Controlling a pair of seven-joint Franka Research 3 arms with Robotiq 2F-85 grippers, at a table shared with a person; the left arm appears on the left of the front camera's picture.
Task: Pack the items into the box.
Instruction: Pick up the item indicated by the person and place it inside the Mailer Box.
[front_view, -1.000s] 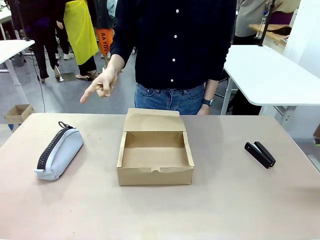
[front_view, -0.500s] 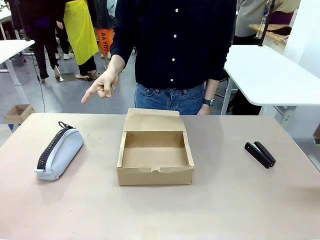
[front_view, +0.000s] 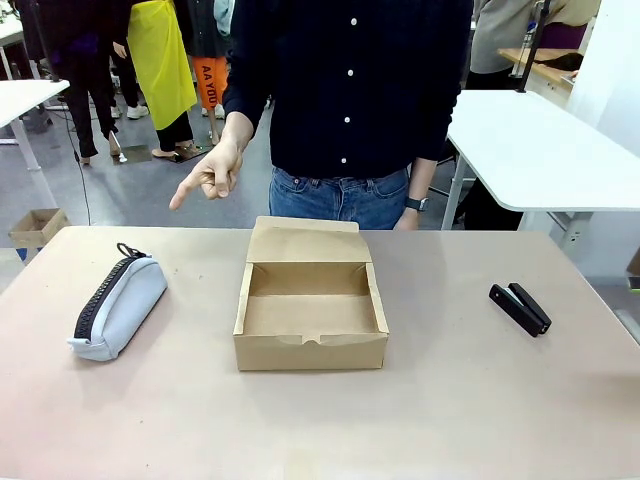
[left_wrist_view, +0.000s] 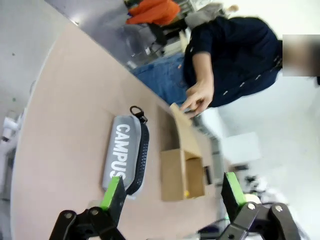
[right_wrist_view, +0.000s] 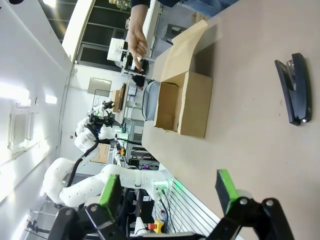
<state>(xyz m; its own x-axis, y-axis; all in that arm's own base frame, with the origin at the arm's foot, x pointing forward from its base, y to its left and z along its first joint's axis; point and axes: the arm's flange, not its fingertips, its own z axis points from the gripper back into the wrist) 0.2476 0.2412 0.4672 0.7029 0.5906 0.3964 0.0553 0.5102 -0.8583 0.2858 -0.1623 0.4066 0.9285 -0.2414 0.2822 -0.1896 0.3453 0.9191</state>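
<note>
Here the brown cardboard box (front_view: 310, 352) sits at the middle of the tabletop (front_view: 450, 410), its flap lid (front_view: 305, 240) standing up at the far side and its inside open to the front view. The pale grey-blue zip pouch (front_view: 120, 305) lies well to the robot's left of the box, black zipper uppermost; in the left wrist view the white letters CAMPUS run along its side. The small black stapler (front_view: 520, 308) lies well to the right of the box. Both items rest on the tabletop, outside the box and apart from it. A person stands at the far edge with one hand (front_view: 212, 175) in the air, index finger pointing down toward the pouch's side of the tabletop. The left tool (left_wrist_view: 172, 195) hangs above the tabletop, jaws spread wide and gripping nothing. The right tool (right_wrist_view: 168, 189) likewise has its jaws spread wide, with nothing between them.
</note>
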